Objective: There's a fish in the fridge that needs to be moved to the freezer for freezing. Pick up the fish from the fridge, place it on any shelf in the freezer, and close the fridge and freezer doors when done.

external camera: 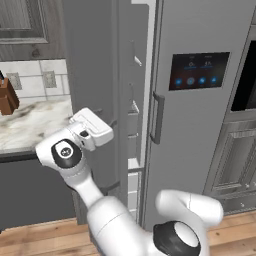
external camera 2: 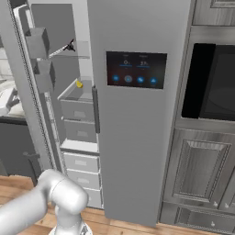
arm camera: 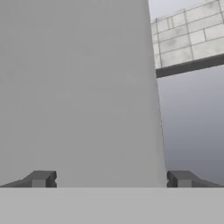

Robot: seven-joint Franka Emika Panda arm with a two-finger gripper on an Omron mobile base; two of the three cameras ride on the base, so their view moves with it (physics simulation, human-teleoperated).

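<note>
Fish (external camera 2: 69, 46): a small, slender dark shape with pointed ends. It lies well up in the open compartment, and at this size nothing finer can be made out.
Where it rests: on a clear glass shelf (external camera 2: 81, 56) inside the freezer (external camera 2: 81, 23), above a small yellow item (external camera 2: 79, 84) and the grey drawers (external camera 2: 78, 110).
Handling, as a judgement: probably light and likely slick, and its thin ends would slip out of a pinch. Should it need lifting, the thicker middle is the place to grip, with the jaws set across the body.
Task state, as a judgement: the fish looks already placed, which leaves the doors to deal with.
Freezer door (external camera: 92, 65): swung wide open, with its grey bins (external camera 2: 37, 42) facing the compartment. It is a stiff flat panel on a hinge, so a push on the outer face near the free edge should move it most easily.
Fridge door (external camera 2: 137, 137): closed, and it carries the dark display panel (external camera 2: 136, 69) and a vertical handle (external camera: 158, 117).
Gripper (arm camera: 110, 178): fingers spread wide with nothing between them, facing a flat grey surface up close, most likely the open door's outer face. Whether they touch it cannot be told.
Arm (external camera: 65, 152): bent out to the left beside the open door.
Beyond: a marbled counter (external camera: 30, 125) and tiled wall (external camera: 35, 77).
</note>
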